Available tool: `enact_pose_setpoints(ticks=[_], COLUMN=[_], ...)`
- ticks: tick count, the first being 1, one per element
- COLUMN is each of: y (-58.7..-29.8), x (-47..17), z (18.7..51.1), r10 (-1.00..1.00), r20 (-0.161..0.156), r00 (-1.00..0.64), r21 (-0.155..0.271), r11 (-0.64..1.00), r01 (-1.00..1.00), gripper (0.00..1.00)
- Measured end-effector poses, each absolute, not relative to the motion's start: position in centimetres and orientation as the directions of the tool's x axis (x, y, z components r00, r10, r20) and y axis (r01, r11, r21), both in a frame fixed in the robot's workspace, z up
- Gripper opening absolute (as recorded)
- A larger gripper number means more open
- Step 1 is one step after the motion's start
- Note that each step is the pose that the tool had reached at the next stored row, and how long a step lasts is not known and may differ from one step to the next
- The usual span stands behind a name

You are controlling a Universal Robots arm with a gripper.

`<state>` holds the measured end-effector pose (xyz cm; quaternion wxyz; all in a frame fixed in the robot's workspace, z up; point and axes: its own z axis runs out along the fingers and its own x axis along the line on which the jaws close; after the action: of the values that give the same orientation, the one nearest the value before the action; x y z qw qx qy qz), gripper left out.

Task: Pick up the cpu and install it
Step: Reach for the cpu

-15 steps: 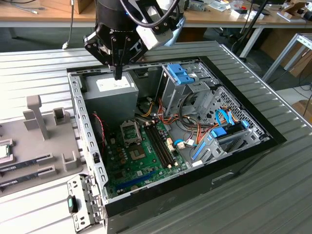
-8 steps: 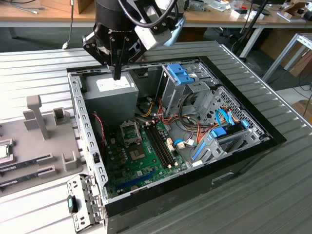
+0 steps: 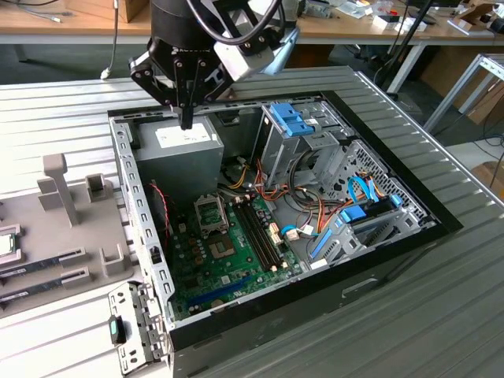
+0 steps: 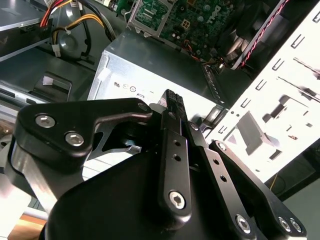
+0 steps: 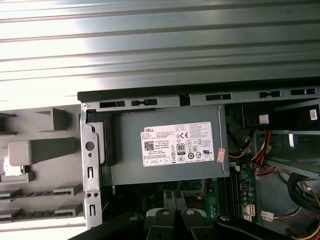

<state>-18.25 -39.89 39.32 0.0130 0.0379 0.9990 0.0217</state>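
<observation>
Cpu: a silver square chip point(image 3: 6, 244) at the exterior view's far left. It lies on the grey tray point(image 3: 79, 236), at about 9 o'clock from the open computer case point(image 3: 142, 228) and well apart from the claw.
Sticks: long narrow sticks point(image 3: 47, 262) lie on the same tray, just at 5 o'clock from the cpu.
Bench: a ribbed metal top point(image 3: 441, 299) carries the tray and the case.
Claw: the claw point(image 3: 187, 120) point(image 4: 172, 100) points down over the case's 11 o'clock corner. It is narrow, its fingers pressed together with nothing seen between them.
Power box: a grey metal box with a white label point(image 3: 177, 150) point(image 5: 170, 145) sits right under the claw tip; whether they touch I cannot tell.
Board: the green circuit board point(image 3: 228, 252) lies on the case floor at 5 o'clock from the claw, with a metal-framed socket point(image 3: 211, 213) near the power box.
Drive cage: a cage with blue brackets point(image 3: 287, 118) stands at 3 o'clock from the claw.
Cables: blue cables point(image 3: 358, 201) run at the case's 3 o'clock side.
</observation>
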Motion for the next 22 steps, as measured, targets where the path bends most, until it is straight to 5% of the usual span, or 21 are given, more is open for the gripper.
enact_pose_setpoints(ticks=[22], y=[-39.89], x=[-19.21], z=[39.32], r10=[0.076], r20=[-0.024], r00=[-0.997], r21=[0.044], r11=[0.996], r01=[0.075], gripper=[0.11])
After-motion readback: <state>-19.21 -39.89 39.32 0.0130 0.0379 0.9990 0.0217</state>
